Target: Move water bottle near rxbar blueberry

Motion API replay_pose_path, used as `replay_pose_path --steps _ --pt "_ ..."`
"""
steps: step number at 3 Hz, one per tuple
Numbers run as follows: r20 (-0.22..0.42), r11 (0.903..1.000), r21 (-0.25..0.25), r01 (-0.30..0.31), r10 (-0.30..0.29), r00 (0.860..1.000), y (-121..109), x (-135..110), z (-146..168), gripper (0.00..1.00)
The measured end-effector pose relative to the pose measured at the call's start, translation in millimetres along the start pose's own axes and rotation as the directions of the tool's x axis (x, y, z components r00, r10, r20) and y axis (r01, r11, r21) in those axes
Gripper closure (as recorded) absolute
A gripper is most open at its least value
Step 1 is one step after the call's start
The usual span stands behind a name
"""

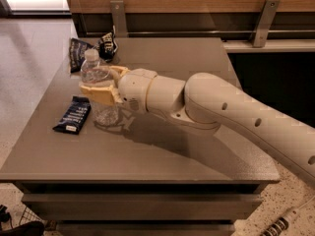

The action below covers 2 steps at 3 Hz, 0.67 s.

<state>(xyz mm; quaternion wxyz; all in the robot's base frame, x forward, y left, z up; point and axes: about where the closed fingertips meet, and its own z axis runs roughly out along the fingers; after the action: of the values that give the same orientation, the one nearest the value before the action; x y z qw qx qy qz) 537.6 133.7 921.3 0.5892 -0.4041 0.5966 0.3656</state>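
Water bottle (95, 73): clear, white cap, upright, just beside the blueberry bar (74, 114), which lies flat on the bench (162, 156). Gripper (101, 82): closed around the bottle's middle. Blue snack bag (78, 53) and small dark packet (107, 44): far corner.

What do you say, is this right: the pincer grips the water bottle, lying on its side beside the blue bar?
No: in the camera view the water bottle is upright, not on its side. The pincer does grip it, beside the rxbar blueberry.
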Motion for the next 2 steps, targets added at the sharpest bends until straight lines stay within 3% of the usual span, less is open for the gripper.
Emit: replay_pose_path --steps 2 --pt "0.000 1.0000 0.000 0.000 0.000 1.000 0.1 0.0 0.0 0.55"
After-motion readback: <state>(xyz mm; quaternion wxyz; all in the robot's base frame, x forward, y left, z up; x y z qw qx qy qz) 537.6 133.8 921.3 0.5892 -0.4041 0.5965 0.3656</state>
